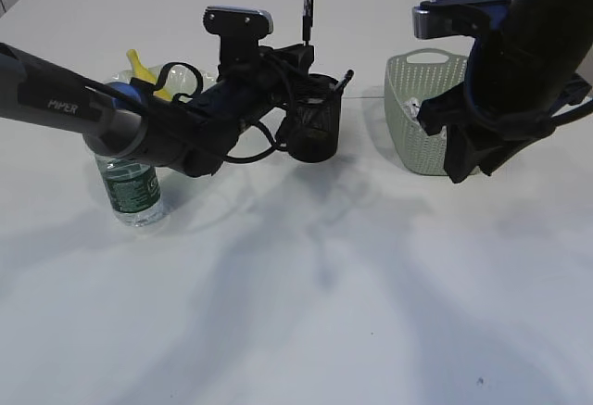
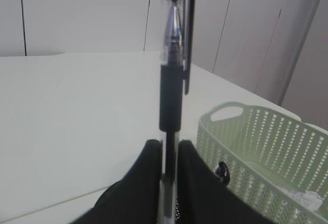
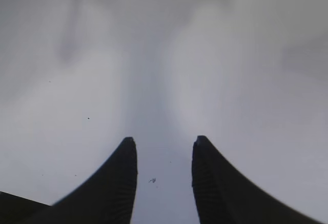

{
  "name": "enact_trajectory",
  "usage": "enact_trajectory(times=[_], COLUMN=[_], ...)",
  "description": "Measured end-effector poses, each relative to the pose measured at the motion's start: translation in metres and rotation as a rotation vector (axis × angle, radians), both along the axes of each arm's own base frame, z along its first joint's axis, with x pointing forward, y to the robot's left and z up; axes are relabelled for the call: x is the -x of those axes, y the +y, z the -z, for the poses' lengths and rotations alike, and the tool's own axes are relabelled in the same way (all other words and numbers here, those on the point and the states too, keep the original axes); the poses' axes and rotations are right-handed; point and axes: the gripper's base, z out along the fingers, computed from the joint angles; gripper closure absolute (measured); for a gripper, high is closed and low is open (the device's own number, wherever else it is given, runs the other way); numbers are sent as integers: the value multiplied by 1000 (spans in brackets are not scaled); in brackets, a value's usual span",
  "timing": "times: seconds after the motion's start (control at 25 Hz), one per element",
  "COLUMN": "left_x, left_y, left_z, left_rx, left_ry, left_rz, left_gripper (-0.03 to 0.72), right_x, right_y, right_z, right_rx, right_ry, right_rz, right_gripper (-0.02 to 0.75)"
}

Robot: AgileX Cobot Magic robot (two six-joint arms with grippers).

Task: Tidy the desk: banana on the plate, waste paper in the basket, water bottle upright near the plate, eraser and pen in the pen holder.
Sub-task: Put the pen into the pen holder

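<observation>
My left gripper [image 1: 301, 53] [image 2: 168, 149] is shut on a black pen [image 1: 308, 8] [image 2: 173, 80], held upright above the black mesh pen holder [image 1: 315, 129]. A dark stick-like thing [image 1: 345, 79] leans out of the holder. The yellow banana [image 1: 139, 66] lies on the pale plate [image 1: 183, 78] behind my left arm. The water bottle [image 1: 130, 187] stands upright in front of the plate. White waste paper [image 2: 306, 200] lies in the light green basket [image 1: 428, 113] [image 2: 256, 142]. My right gripper [image 1: 463, 162] [image 3: 164, 144] is open and empty, pointing down beside the basket. The eraser is out of view.
The white table [image 1: 306, 303] [image 3: 154, 55] carries only shadows in its front half. My left arm crosses in front of the plate and bottle. A white panelled wall stands behind the table in the left wrist view.
</observation>
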Motion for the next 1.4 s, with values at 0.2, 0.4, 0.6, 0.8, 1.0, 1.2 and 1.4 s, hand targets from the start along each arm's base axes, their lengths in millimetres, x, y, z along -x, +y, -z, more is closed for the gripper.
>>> enact_trajectory(times=[0.2, 0.4, 0.6, 0.8, 1.0, 1.2, 1.4], left_x=[0, 0, -1, -6, -10, -10, -10], left_y=[0, 0, 0, 5, 9, 8, 8], left_z=[0, 3, 9, 7, 7, 8, 9], left_rx=[4, 6, 7, 17, 18, 11, 2], left_ry=[-7, -11, -12, -31, -43, -45, -31], left_rz=[0, 0, 0, -13, -20, -13, -12], left_gripper=[649, 649, 648, 648, 647, 645, 639], right_x=[0, 0, 0, 0, 0, 0, 0], right_y=[0, 0, 0, 0, 0, 0, 0], right_z=[0, 0, 0, 0, 0, 0, 0], right_rx=[0, 0, 0, 0, 0, 0, 0], right_ry=[0, 0, 0, 0, 0, 0, 0], right_rz=[0, 0, 0, 0, 0, 0, 0], right_gripper=[464, 464, 464, 464, 464, 464, 464])
